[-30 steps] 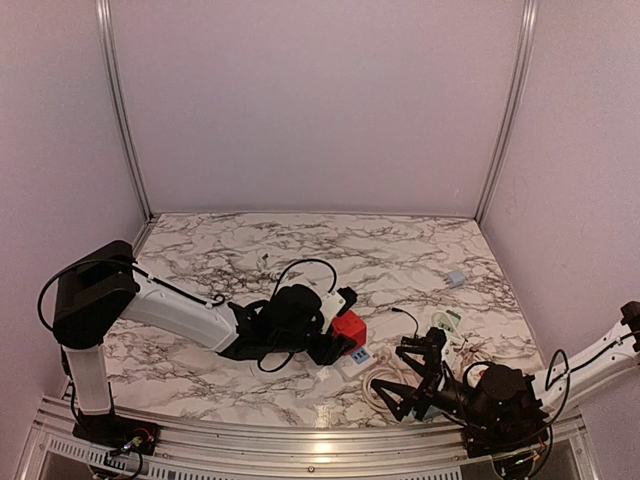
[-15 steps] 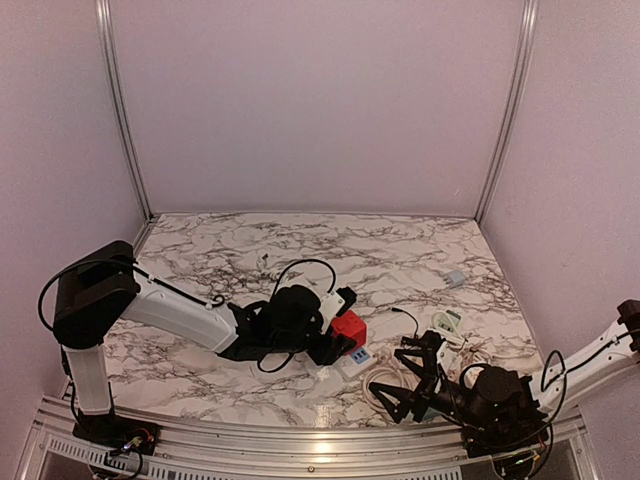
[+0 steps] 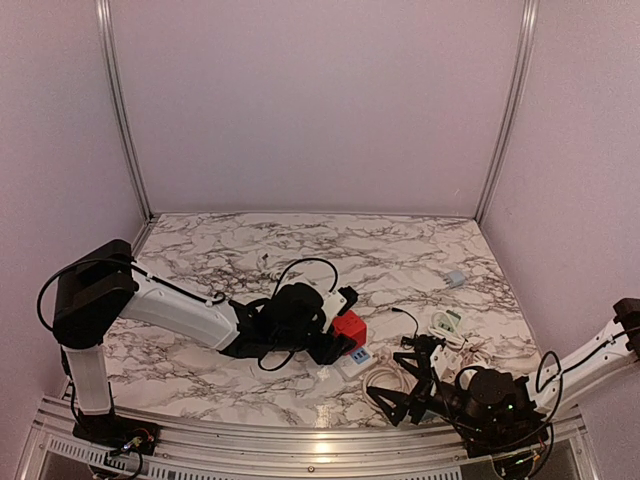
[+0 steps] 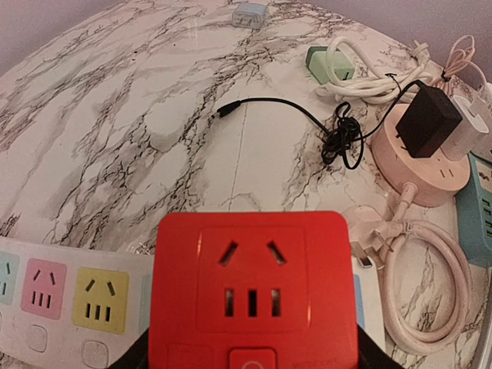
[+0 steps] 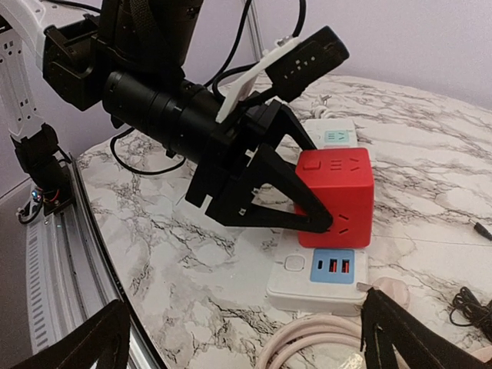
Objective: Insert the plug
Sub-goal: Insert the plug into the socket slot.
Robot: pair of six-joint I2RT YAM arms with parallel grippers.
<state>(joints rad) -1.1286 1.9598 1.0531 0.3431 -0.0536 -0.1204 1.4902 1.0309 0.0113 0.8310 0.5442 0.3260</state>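
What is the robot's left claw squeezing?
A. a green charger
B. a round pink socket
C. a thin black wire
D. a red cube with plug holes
D: the left gripper has its black fingers clamped on the sides of the red cube with plug holes, while the other things lie untouched on the marble table.

I count one red cube [image 4: 252, 288], one white strip [image 4: 69, 292], one teal strip [image 4: 480, 204], one pink socket [image 4: 415, 165], one pink cord [image 4: 453, 284], one black cable [image 4: 296, 111], one blue charger [image 4: 250, 14], one green charger [image 4: 327, 65], one black charger [image 4: 428, 121].
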